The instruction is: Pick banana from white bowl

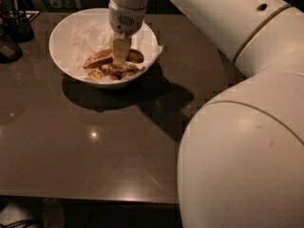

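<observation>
Fig. Single camera view, read L to R.

(a) Far left: small dark containers (10,41) stand on the worktop (95,141), well apart from the task items; not involved.

(b) Far, left of centre: white bowl (61,37) sits upright on the worktop, lined w/ crumpled white paper (88,32). The banana (99,59) hangs from the gripper, low in the bowl, toward its near-right side. Its skin is yellow-brown w/ heavy dark mottling, and it looks soft and partly broken up.

(c) Centre: gripper (121,56) points straight down into the bowl from above, its pale tip at the banana's middle, holding it. The gripper is together, clamped on the fruit, though only one pale face of it shows.

(d) Right and near: the white arm (247,165) sweeps in from the near right and fills most of that side, casting a shadow on the worktop beside the bowl.

Progress (judged): approach and descent look done. The banana is gripped and has begun to lift, still within the bowl. Left to do: raise the fruit clear of rim and paper. Risk: overripe flesh may squash or tear, and the paper may lift w/ it.
</observation>
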`<action>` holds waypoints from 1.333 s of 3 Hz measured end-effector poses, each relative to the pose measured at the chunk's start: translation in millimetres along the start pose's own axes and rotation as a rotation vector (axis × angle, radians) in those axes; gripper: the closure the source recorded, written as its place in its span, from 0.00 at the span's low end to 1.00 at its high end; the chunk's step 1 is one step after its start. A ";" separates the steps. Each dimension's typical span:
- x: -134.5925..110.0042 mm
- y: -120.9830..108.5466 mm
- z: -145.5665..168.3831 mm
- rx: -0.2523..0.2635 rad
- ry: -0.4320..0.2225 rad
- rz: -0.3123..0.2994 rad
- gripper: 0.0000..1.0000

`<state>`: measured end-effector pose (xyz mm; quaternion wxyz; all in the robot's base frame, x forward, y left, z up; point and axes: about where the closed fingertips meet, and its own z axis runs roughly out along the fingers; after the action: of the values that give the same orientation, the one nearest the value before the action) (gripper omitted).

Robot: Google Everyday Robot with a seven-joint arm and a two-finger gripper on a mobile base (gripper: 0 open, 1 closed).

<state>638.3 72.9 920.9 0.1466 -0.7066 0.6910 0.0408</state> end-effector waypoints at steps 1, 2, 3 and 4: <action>-2.1 4.2 -4.4 0.014 0.013 0.000 1.00; -20.3 35.2 -23.4 0.050 0.006 -0.012 1.00; -32.4 80.8 -43.8 0.054 -0.025 -0.003 1.00; -47.3 116.8 -55.5 0.048 -0.068 0.035 1.00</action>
<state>512.7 103.7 968.5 0.1859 -0.6890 0.6987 0.0506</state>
